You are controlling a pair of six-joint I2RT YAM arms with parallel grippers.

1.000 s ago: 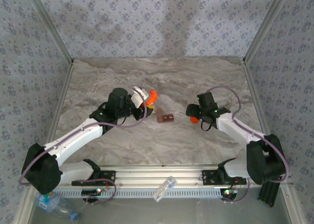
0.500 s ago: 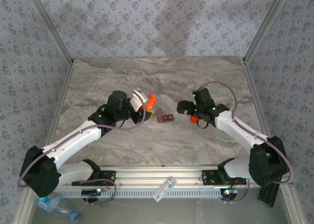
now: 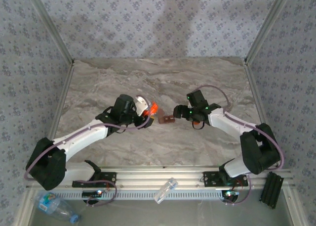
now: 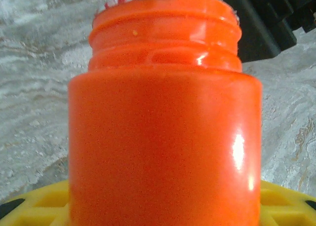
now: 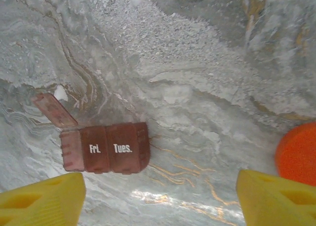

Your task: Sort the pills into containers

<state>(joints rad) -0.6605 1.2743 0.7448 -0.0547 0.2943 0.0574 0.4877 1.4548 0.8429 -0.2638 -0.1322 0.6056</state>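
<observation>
Both arms have drawn in toward the middle of the marbled grey surface (image 3: 148,82) since a second ago, the right one further, so its jaws now sit just beside the brown pill box (image 3: 168,119). From above, the left jaws are closed on the orange-red pill bottle (image 3: 153,107), held just left of that box. Blue-flowered wallpaper (image 3: 158,23) lines the walls (metal posts run up the corners), and a clear water bottle (image 3: 54,205) lies at the near left, below the arm bases.

At the left wrist, the pill bottle (image 4: 163,137) looms close, its threaded neck bare, yellow pads (image 4: 289,201) on either side of its base.

At the right wrist, the right jaws stand wide open with nothing in them, yellow fingertips (image 5: 42,201) in the lower corners. The pill box (image 5: 106,148) lies flat on the surface, lids marked "Fri." and "Tues.", its end lid (image 5: 52,110) flipped open. A small white speck (image 5: 60,92) sits beside that lid, and an orange round piece (image 5: 297,154) shows at the right edge.
</observation>
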